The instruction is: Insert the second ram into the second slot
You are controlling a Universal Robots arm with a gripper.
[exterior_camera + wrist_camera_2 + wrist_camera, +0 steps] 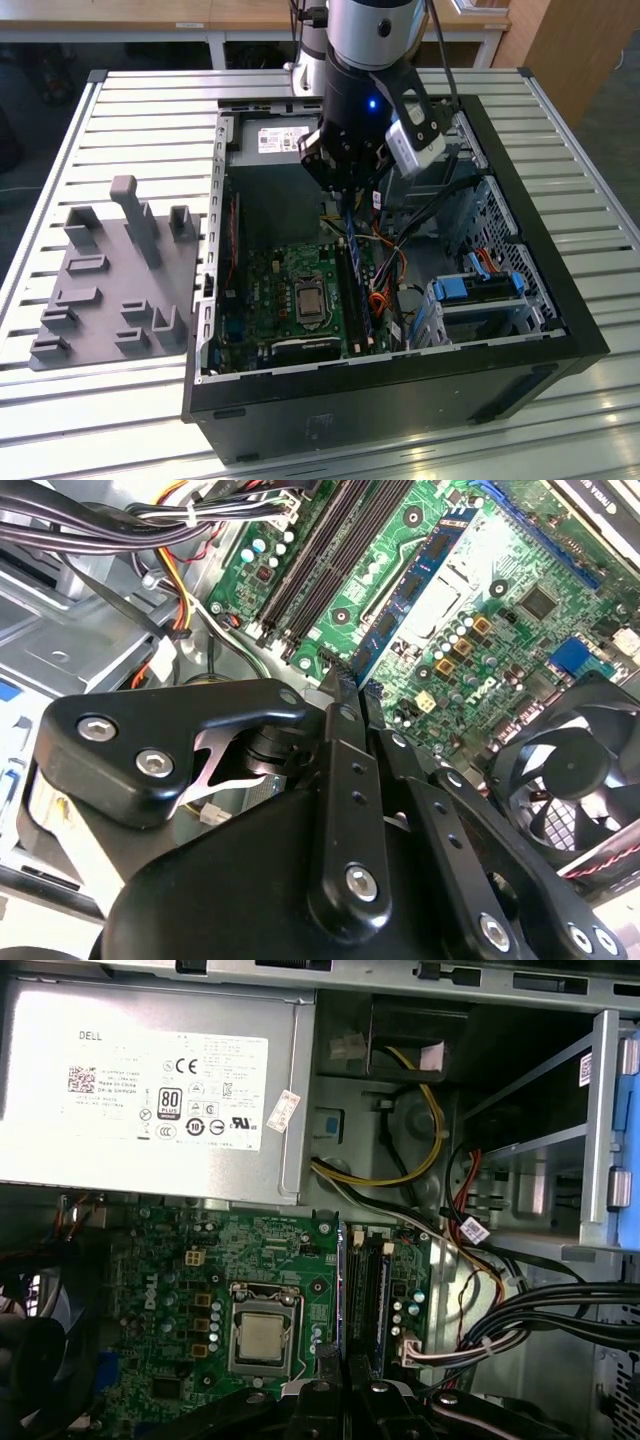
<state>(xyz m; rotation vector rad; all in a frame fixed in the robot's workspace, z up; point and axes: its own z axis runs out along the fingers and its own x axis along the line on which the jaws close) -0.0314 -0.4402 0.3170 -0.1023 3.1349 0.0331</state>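
The second ram (405,600) is a long dark blue stick with dark chips, and my gripper (345,685) is shut on it. It hangs just above the green motherboard (480,650), parallel to the black ram slots (310,565) and beside them; whether it touches a slot I cannot tell. In the exterior view my gripper (348,195) is inside the open computer case (400,370), with the ram (349,228) reaching down toward the slots (362,295). In the first wrist view the ram (380,1295) runs out from the fingertips (325,1360).
Cable bundles (110,530) lie close beside the slots. The processor socket (262,1338) is on the slots' other side, a case fan (570,780) further off. The power supply (150,1090) fills the case's far end. Blue drive-bay clips (470,290) and a grey fixture plate (110,280) flank the work.
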